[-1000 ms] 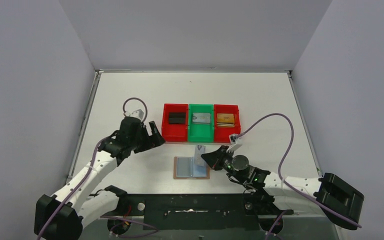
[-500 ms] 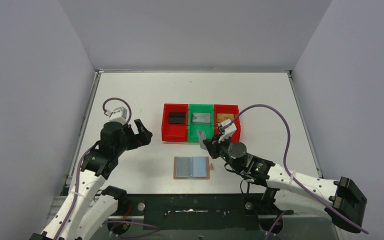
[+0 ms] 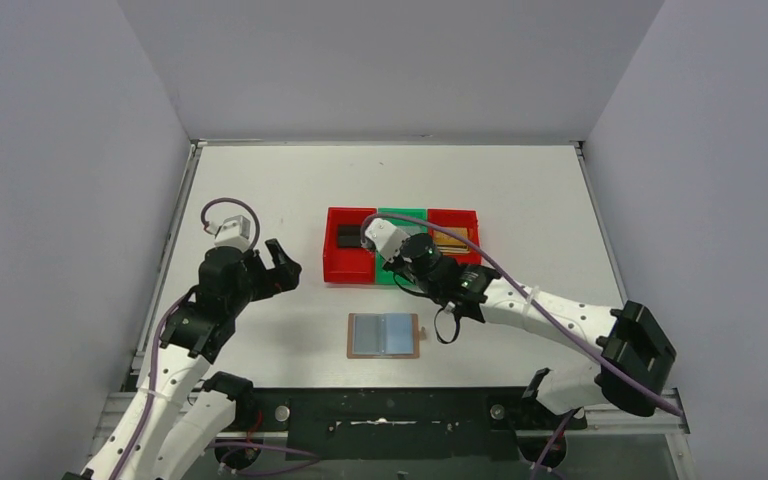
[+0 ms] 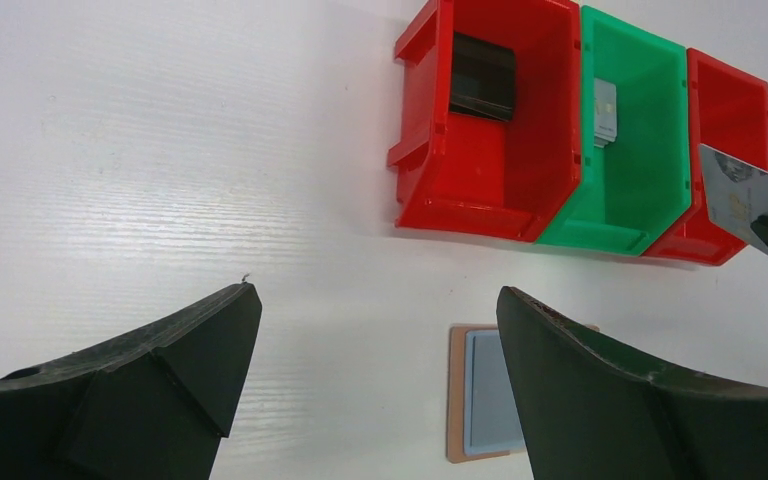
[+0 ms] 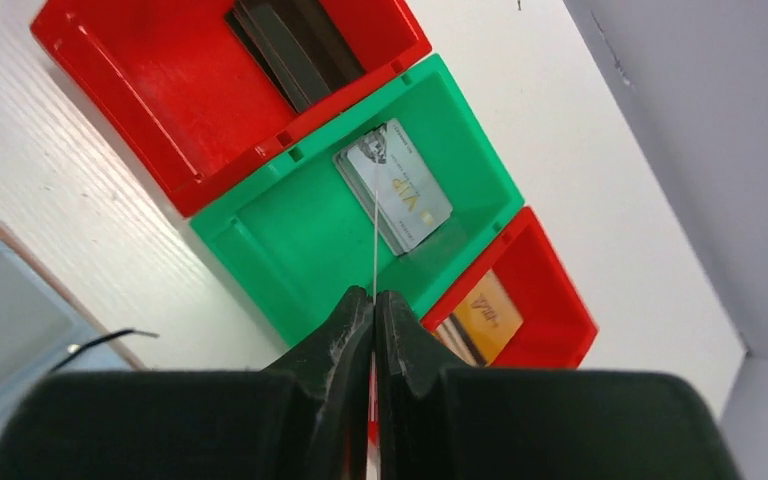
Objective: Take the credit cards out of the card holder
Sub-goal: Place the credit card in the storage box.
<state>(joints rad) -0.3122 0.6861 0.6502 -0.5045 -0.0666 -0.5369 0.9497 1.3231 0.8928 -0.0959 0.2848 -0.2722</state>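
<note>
Right gripper [image 5: 373, 300] is clenched on a silver-grey credit card [image 4: 745, 195], held edge-on over the green bin [image 5: 260, 250], beyond the opened card holder [image 3: 384, 335]. Left gripper [image 3: 282, 265] is spread, empty. Release into the bin is judged next.

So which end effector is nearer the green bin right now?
Right. The right end effector hangs just over the green bin, pinching a card edge-on. The left end effector sits open off to the left, beyond the left red bin.
</note>
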